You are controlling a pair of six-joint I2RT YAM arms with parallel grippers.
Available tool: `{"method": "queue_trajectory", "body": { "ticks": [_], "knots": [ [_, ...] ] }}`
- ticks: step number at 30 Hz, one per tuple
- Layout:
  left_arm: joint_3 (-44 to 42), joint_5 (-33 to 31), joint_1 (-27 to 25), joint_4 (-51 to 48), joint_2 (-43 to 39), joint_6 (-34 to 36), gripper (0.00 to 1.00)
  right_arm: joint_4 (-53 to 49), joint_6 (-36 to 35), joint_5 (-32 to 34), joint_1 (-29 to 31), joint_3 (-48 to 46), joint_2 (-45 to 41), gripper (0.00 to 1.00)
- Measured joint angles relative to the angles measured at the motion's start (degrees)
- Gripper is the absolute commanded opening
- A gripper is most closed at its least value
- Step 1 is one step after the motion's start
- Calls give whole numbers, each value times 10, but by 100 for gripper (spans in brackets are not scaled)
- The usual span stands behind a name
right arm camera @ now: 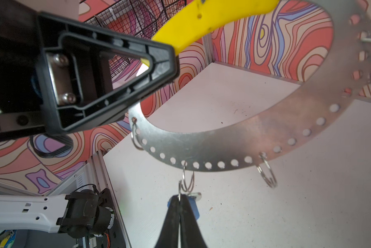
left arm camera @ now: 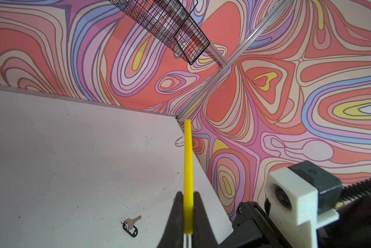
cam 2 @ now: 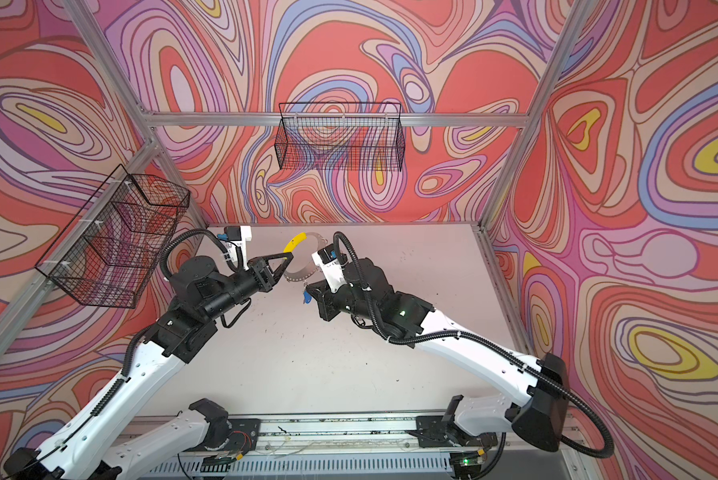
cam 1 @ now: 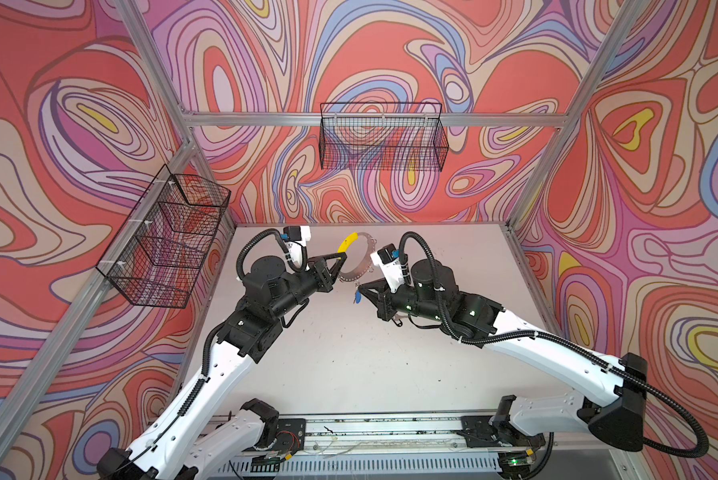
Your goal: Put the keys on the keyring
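1. I am holding the large flat grey perforated metal keyring (right arm camera: 223,141) up off the pale worktop (cam 1: 349,353). The fingers of the left gripper (left arm camera: 188,196) are pinching its yellow sleeve (left arm camera: 188,161) edge-on.
2. I am pressing the fingers of the right gripper (right arm camera: 180,199) together on the small silver key with the oval blue plastic tag (right arm camera: 195,207). They are gripping it at its little split ring, just beneath the keyring's lower rim.
3. I judge that I am working this first key onto a wire loop (right arm camera: 188,179) hanging from that rim. The key's split ring and the loop are touching, but I cannot tell whether they are linked yet.
4. The next move is calling for a fine, slow twist that feeds the split ring along the loop's coil. The left arm should be bracing the keyring against any swing. After that comes letting go and fetching the other key.
5. Counting, I am seeing:
   - One keyring.
   - Two keys: the blue-tagged one in my grip, and the silver key with the oval black plastic tag (left arm camera: 131,224) lying flat and untouched on the worktop.
   - Three wire loops showing clearly along the rim, plus a blurred fourth on the far arc.
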Motion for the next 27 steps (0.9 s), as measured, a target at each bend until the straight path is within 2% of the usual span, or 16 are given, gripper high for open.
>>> {"method": "queue_trajectory", "body": {
  "ticks": [16, 27],
  "knots": [
    [-7, 0, 0, 4, -11, 2, 0, -4, 11, 18, -1, 0, 1, 0],
    [-7, 1, 0, 11, -14, 1, 0, 7, 22, -4, -8, -2, 1, 0]
  ]
}}
